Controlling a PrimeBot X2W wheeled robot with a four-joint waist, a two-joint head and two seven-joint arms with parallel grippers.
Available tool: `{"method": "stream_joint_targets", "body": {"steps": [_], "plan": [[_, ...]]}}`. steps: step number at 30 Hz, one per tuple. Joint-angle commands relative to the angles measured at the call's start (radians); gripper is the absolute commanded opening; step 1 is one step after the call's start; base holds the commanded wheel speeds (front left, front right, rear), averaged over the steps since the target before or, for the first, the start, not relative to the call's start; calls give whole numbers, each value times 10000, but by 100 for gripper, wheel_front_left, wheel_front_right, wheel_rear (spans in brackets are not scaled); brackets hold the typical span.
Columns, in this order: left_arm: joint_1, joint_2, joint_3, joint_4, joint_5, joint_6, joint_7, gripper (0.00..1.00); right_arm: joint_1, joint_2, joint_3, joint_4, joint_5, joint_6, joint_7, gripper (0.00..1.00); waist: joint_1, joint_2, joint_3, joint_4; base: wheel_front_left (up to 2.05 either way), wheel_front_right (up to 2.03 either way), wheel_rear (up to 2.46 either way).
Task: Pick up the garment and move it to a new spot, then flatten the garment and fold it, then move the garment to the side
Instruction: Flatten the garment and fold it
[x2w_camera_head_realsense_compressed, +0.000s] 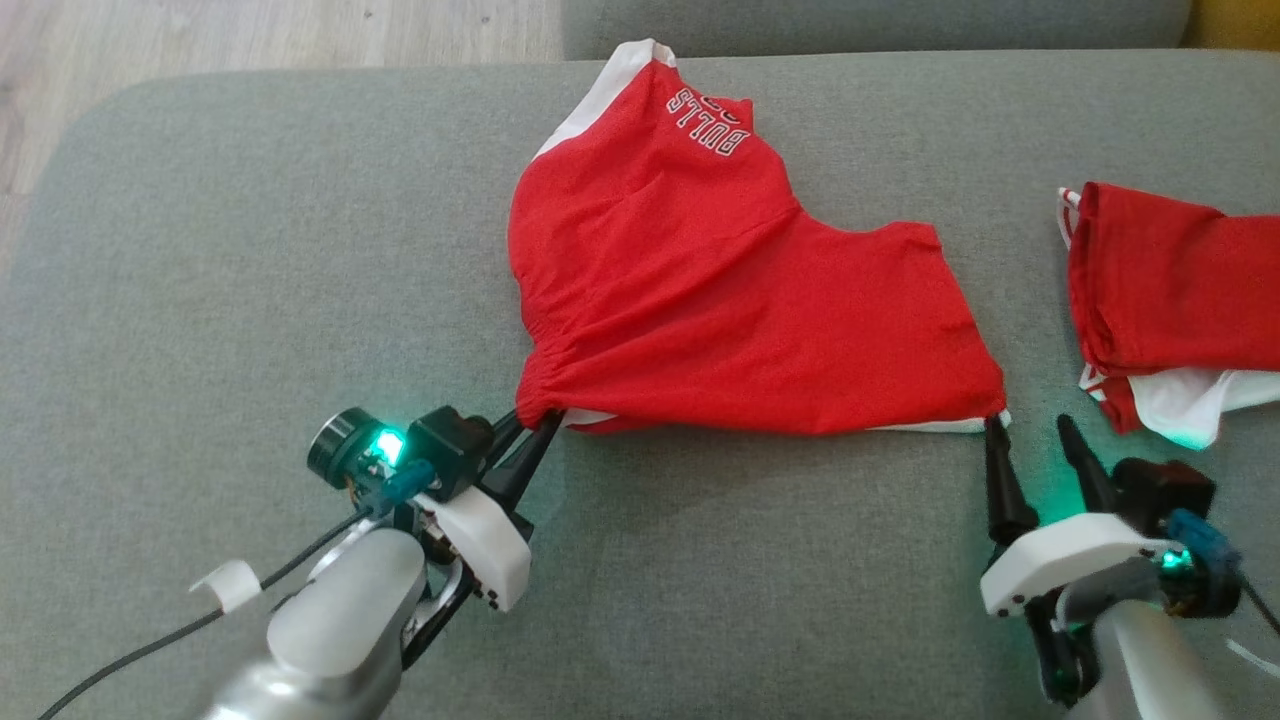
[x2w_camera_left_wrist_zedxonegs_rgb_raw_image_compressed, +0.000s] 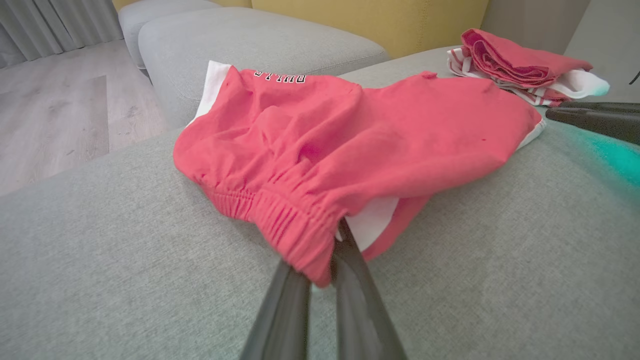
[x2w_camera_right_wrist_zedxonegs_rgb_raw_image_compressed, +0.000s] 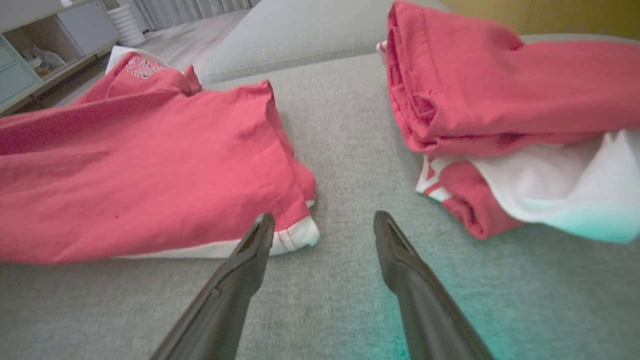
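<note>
The red garment (x2w_camera_head_realsense_compressed: 720, 290), a pair of shorts with white trim and lettering, lies spread across the middle of the grey sofa cushion (x2w_camera_head_realsense_compressed: 250, 300). Its waistband is toward the robot's left and a leg hem toward its right.

The left gripper (x2w_camera_head_realsense_compressed: 535, 425) has its jaws pressed together on the gathered elastic waistband at the near-left corner. In the left wrist view the fabric bunches between the 2 dark fingers (x2w_camera_left_wrist_zedxonegs_rgb_raw_image_compressed: 282, 310). The thick seam is probably chosen because it should not slip when pulled.

The right gripper (x2w_camera_head_realsense_compressed: 1030, 430) sits low at the near-right corner with its jaws spread and holds nothing. 1 finger is just beside or touching the white hem, and the other is over bare cushion.

The 2 arms seem to be taking opposite near corners so the cloth can be drawn taut and flattened; the right side has not yet closed.

A folded pile (x2w_camera_head_realsense_compressed: 1160, 290) of red and white clothes rests to the right, apart from the shorts but near the right gripper. The spread jaws must catch the hem alone.
</note>
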Motion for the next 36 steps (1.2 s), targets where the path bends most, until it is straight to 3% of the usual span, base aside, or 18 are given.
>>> {"method": "stream_joint_targets", "body": {"steps": [1, 18, 21, 29, 36], "plan": [[-443, 303, 286, -272, -38, 67, -11, 0, -262, -60, 278, -187, -73, -7, -6, 100, 0, 0, 15, 13, 0, 0, 0], [-407, 416, 153, -715, -163, 249, 245, 0, -912, -60, 660, 548, -1540, -7, 291, 100, 0, 0, 196, 64, 0, 0, 0], [-401, 447, 124, -687, -188, 247, 257, 0, -985, -60, 699, 597, -1708, -7, 318, 0, 0, 0, 193, 68, 0, 0, 0], [-283, 567, -10, -452, -278, 271, 597, 0, -867, -60, 839, 285, -1952, -7, 172, 0, 0, 0, -113, -48, 0, 0, 0], [-582, 1116, -252, -617, -273, 157, 1127, 0, -886, -98, 1307, -1204, -1382, -7, 396, 0, 0, 0, -745, -187, 0, 0, 0]]}}
